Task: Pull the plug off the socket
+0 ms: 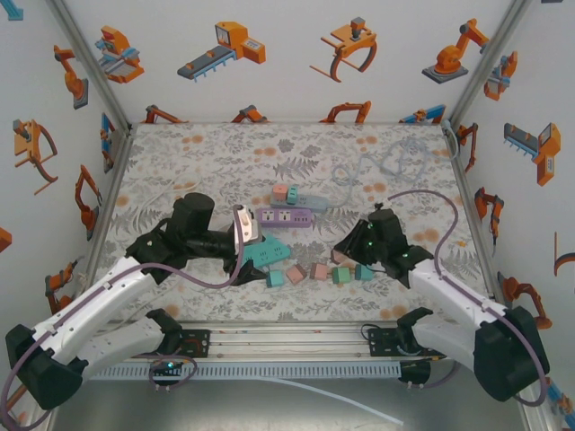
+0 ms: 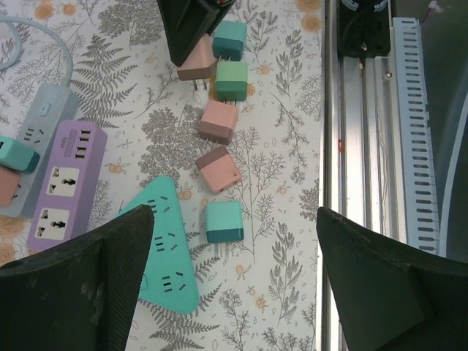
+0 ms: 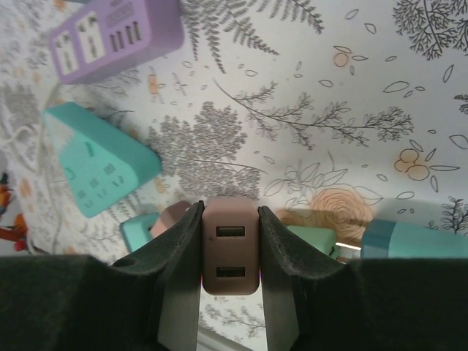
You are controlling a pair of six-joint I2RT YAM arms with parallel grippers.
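Firmly, right fingers [image 3: 175, 292] pinch a pink plug [image 3: 230, 252]; left fingers [image 2: 73, 292] gape.

place: robot lab cell | cue: aluminium frame [image 1: 287, 339], robot-print walls [image 1: 296, 81]

Left gripper [image 2: 234, 245] spread wide at frame bottom, teal plug [image 2: 224, 221] just above the gap. Loose plugs [image 2: 219, 121] line up toward top centre. Purple power strip [image 2: 64, 183] at left, teal triangular socket [image 2: 167, 256] lower left.
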